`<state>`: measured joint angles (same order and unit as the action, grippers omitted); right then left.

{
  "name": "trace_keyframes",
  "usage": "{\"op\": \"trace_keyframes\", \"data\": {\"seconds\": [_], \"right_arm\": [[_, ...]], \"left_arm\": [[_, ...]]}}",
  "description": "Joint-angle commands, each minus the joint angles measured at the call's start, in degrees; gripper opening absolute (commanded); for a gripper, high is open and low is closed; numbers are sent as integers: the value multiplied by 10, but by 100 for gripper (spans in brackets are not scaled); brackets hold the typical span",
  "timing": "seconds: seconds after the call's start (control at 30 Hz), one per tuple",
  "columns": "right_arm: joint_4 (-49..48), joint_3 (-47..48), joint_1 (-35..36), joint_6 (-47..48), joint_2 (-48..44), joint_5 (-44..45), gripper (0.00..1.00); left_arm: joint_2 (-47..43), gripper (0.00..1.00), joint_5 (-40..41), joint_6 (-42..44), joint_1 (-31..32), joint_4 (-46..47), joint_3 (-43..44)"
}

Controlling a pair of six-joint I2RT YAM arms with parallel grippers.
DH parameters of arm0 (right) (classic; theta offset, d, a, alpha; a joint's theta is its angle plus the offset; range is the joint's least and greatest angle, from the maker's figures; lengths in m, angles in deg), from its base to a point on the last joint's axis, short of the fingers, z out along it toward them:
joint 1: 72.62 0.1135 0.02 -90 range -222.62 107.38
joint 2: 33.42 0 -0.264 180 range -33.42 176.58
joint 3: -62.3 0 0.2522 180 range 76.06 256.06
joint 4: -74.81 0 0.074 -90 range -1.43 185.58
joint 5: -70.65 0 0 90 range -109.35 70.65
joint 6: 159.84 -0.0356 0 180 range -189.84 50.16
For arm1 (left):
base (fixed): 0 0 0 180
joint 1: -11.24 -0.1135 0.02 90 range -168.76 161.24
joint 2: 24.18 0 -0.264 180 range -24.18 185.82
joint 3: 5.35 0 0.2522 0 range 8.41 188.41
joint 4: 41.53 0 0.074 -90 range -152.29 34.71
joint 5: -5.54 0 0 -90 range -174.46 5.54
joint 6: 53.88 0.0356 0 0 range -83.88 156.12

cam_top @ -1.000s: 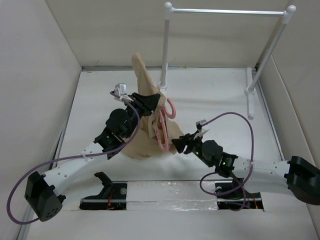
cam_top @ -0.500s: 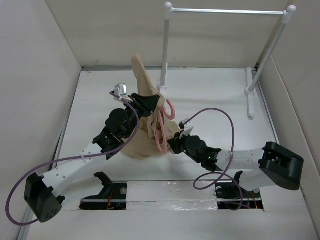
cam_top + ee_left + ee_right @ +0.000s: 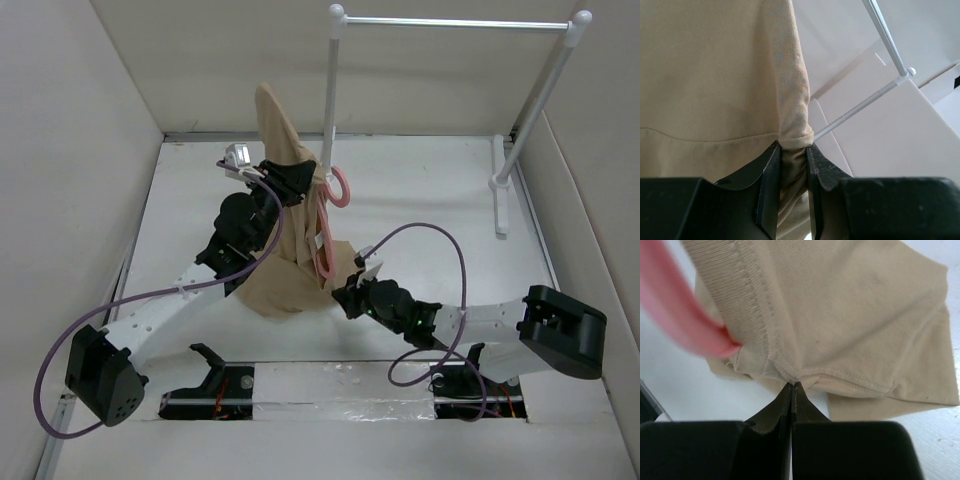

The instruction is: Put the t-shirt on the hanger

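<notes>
Our right gripper (image 3: 792, 386) is closed tight, its tips pinching the stitched hem of the t-shirt (image 3: 840, 315) beside the blurred pink hanger (image 3: 685, 315). Our left gripper (image 3: 792, 150) stands narrowly parted, clamped on a fold of the same cloth. The overhead view shows us the t-shirt held up above the table (image 3: 430, 190), draped along the hanger, whose hook sits near the white rail's (image 3: 455, 22) left post.

White rail (image 3: 455, 22) on 2 posts, far right of white table (image 3: 430, 190), beige walls (image 3: 60, 150) around.
</notes>
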<state>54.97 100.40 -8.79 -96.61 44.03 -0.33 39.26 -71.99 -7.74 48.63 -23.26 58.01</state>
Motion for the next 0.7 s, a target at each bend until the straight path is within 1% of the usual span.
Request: {"op": "trace_keyframes", "data": {"seconds": [0.0,0.07,0.17,0.3,0.37,0.43,0.47,0.53,0.57,0.6,0.67], "right_arm": [[12,-18,22,-7,-18,-12,0],[25,-25,38,-20,-48,-10,0],[66,-35,44,-35,-103,-5,0],[148,-35,44,-45,-186,11,0],[164,-32,44,-44,-235,6,0],[178,-26,44,-43,-259,0,0],[189,-8,44,-40,-270,-3,0],[250,23,44,-34,-287,-1,0],[268,59,44,-29,-289,3,0],[297,78,44,-28,-290,4,0],[320,115,44,-16,-283,1,0]], "left_arm": [[-2,0,18,-1,-4,147,9],[13,0,25,7,-4,176,4],[35,0,22,22,-4,197,-7],[46,0,-6,18,-4,218,-42],[52,0,-15,10,-4,231,-55],[60,0,-18,5,-4,240,-70],[69,0,-27,-3,-4,244,-73],[75,0,-31,-10,-4,261,-88],[79,0,-35,-15,-4,279,-95],[82,0,-43,-25,-4,286,-106],[91,0,-55,-32,-4,287,-108]]}}
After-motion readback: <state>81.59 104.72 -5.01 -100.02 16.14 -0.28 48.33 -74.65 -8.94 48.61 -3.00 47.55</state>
